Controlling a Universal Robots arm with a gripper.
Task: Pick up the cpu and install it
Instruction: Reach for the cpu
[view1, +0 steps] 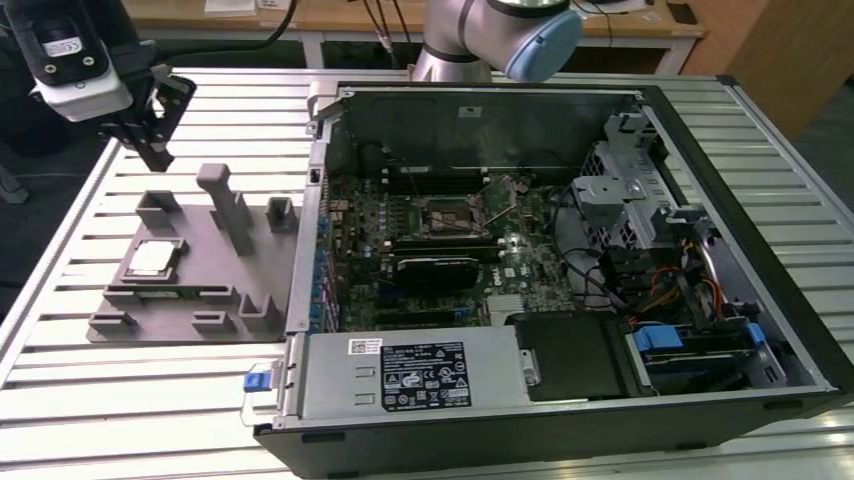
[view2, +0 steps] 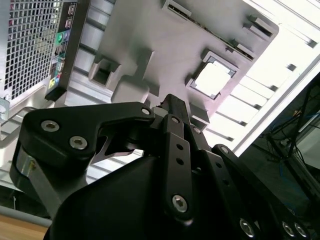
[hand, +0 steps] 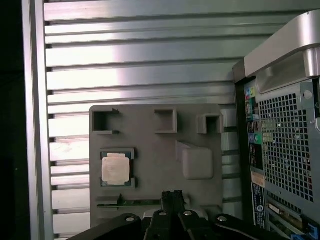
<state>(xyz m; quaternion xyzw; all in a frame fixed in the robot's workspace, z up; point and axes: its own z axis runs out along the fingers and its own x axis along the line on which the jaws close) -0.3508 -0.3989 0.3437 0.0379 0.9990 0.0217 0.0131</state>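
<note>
Near the desk's (view1: 134, 400) edge on the exterior view's left, the cpu (view1: 151, 258) lies flat in a square recess of the grey plastic fixture (view1: 200, 295), its pale metal top facing up in both wrist views. The gripper (view1: 156, 158) hangs above the fixture's far end, toward the desk's far corner on that side, well apart from the chip. Its fingers look drawn together with nothing between them, as the first wrist view suggests at the single black tip. By that showing the task is at its very start: the cpu is not yet picked up, and the socket (view1: 451, 213) on the motherboard (view1: 354, 215) inside the open computer case (view1: 400, 450) looks empty, so both the pick and the install are left. Counted: one cpu, one fixture, one computer case with one motherboard and one socket, and one gripper.
</note>
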